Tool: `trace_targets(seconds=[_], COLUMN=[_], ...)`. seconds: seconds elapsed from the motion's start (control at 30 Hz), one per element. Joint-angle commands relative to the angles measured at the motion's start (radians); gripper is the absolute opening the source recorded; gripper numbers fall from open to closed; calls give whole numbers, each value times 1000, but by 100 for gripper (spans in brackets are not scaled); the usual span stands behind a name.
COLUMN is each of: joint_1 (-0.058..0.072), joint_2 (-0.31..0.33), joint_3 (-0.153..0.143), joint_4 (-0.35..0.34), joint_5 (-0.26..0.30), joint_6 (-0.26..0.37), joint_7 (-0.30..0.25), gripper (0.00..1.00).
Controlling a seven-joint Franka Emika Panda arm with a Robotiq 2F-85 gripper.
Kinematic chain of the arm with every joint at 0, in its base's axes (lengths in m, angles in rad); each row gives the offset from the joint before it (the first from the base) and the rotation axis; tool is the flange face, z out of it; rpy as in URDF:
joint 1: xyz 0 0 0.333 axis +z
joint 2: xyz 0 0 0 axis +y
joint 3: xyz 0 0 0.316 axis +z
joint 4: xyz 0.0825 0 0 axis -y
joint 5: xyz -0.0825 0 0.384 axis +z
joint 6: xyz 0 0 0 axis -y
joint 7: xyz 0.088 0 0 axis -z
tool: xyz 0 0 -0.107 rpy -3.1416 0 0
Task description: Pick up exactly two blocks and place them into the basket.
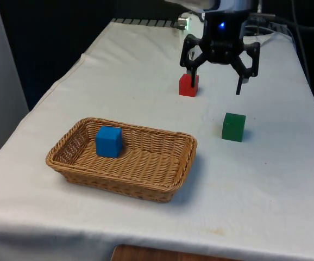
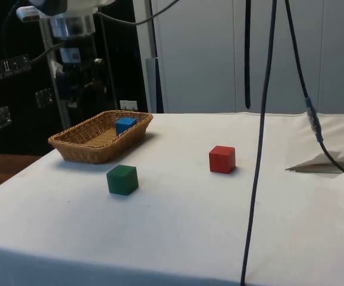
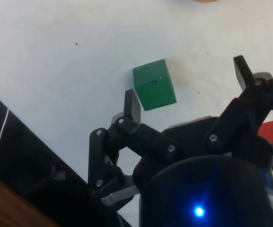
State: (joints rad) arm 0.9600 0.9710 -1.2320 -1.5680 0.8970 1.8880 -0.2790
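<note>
Front view: my claw point(image 1: 217, 76) hangs spread wide, empty, above the bench point(image 1: 146, 92).
Basket point(image 1: 162, 185): holds blue block point(image 1: 108, 141).
Outside: red block point(image 1: 188, 85), green block point(image 1: 233, 127).

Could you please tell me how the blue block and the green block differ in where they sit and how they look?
The blue block lies inside the basket, while the green block stands on the white cloth outside it. The blue block is blue and the green block is green. In the front view the green block is nearer the open gripper than the blue block. Both are plain cubes of similar size, and neither is held.
</note>
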Motion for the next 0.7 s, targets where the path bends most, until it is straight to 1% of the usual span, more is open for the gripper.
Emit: trace_targets(seconds=[0.0,0.07,0.1,0.13,0.2,0.27,0.3,0.33,0.37,0.4,0.6,0.63,0.67], joint_1=[49,53,5,55,58,60,60,61,16,61,59,18,59], joint_2=[-17,-18,0,-18,-18,-18,-18,-20,0,-21,-23,-1,-24], joint_3=[-15,-10,8,-6,0,13,13,21,37,25,50,63,52], joint_4=[-66,-71,-7,-73,-79,-89,-89,-96,-33,-100,-124,-64,-127], joint_5=[7,7,0,7,7,10,10,11,1,13,35,23,37], joint_6=[36,42,8,45,53,68,68,78,45,83,111,79,115], joint_7=[-9,-7,4,-5,-3,-2,-2,-2,11,-3,-14,4,-15], gripper=[100,100,100,100,100,100,100,100,100,100,100,100,100])
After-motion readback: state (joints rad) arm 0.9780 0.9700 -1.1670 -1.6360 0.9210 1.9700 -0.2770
